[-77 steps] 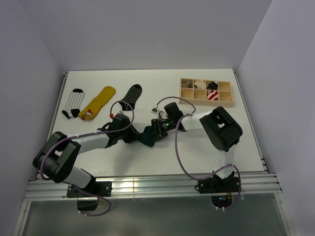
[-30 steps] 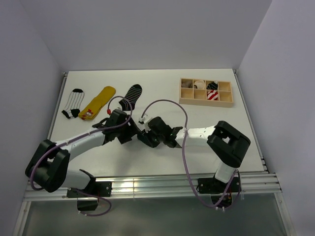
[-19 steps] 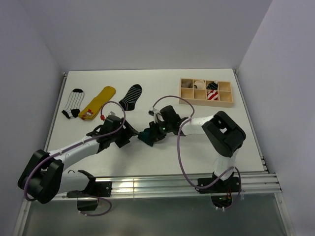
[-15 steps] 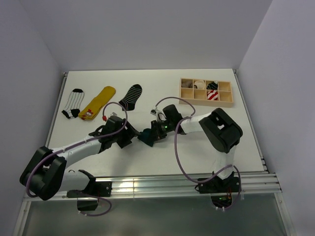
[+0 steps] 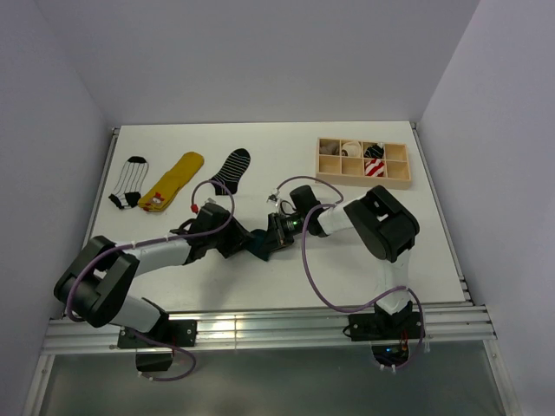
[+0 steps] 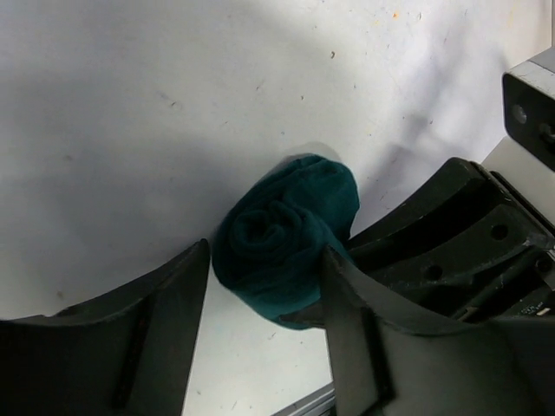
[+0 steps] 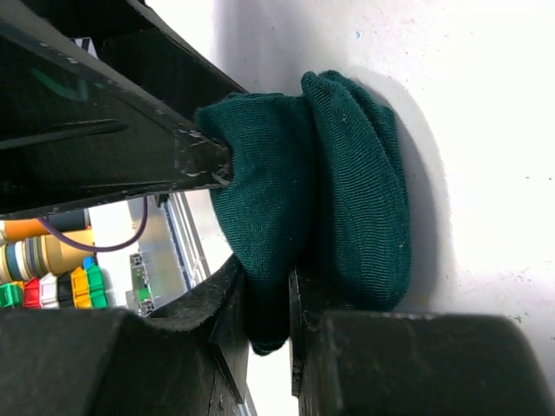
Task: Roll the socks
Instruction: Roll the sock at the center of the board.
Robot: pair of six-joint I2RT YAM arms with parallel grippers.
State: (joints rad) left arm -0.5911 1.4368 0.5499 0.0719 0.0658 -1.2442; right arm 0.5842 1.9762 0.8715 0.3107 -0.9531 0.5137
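Observation:
A dark green sock, rolled into a ball, lies on the white table between my two grippers. In the left wrist view the green sock sits between my left gripper's fingertips, which are closing on its two sides. In the right wrist view my right gripper pinches a fold of the green sock. The left gripper's finger pushes in from the other side. A black sock with thin white stripes lies flat at the back. A red-and-white striped roll sits in the wooden box.
A white sock with black stripes and a yellow sock lie flat at the back left. The wooden divided box stands at the back right and holds several rolled socks. The two arms meet at the table's middle.
My left gripper drew back to the left, then came forward again to the green sock and began to close round it. My right gripper stayed on the sock throughout.

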